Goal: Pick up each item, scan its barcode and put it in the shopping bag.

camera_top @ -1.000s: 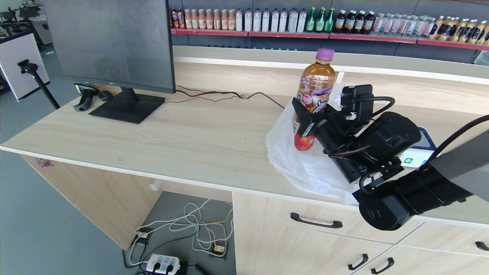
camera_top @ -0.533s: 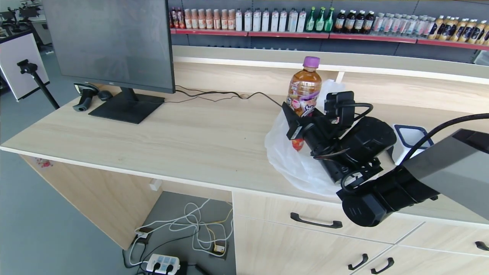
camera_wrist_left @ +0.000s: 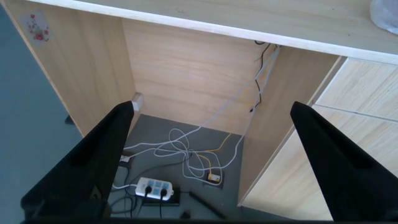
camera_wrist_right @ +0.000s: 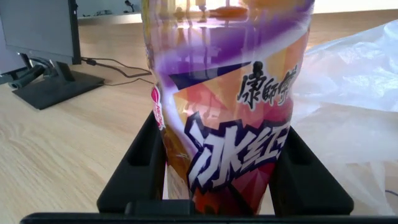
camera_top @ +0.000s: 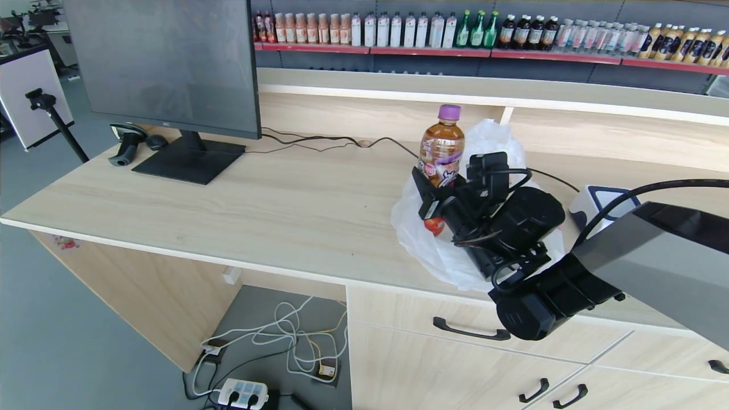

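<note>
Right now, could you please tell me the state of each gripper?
Left gripper: open, holding nothing.
Right gripper: closed on the upright bottle.

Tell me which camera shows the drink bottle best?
The head view: the whole bottle, purple cap to base, upright in the right tool. The right wrist view frames its label close up, cap cut off. The left wrist view faces cables under the counter.

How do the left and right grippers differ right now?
The left gripper is open and empty; the right gripper is shut on the tea bottle. The left faces the cables under the counter; the right is at the shopping bag. Both have black fingers.
</note>
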Motion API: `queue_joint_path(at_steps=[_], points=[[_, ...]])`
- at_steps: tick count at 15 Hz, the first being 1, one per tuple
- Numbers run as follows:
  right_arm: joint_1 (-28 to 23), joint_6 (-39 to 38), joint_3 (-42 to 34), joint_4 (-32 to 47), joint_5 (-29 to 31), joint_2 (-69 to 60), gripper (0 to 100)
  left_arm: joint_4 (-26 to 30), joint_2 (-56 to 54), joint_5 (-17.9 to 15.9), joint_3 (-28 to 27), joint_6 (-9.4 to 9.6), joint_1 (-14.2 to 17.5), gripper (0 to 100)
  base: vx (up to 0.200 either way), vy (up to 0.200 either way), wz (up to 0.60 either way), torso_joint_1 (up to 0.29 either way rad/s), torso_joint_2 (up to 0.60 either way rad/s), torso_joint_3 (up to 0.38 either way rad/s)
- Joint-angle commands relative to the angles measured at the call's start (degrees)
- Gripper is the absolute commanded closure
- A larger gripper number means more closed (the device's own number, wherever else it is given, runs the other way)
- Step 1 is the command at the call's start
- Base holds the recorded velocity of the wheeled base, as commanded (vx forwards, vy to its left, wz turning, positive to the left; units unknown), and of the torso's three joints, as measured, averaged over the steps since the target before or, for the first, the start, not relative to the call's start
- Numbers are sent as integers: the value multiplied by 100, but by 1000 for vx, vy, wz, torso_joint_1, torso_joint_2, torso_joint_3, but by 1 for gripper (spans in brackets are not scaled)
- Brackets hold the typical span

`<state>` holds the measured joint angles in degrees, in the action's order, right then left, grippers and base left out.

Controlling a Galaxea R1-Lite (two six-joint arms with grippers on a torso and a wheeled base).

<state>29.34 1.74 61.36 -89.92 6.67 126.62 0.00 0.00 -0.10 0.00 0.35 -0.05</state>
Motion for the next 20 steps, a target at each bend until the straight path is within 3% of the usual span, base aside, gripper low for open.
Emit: queue_joint_path(at_steps=[1, 20], points=[[1, 1, -1, -8, 1, 64, 100, 0, 0, 1, 0, 0, -4, 0, 0, 0, 0, 0, 0, 0], [98, 37, -563, -8, 1, 20, 100, 0, 0, 1, 0, 0, -4, 0, 0, 0, 0, 0, 0, 0]])
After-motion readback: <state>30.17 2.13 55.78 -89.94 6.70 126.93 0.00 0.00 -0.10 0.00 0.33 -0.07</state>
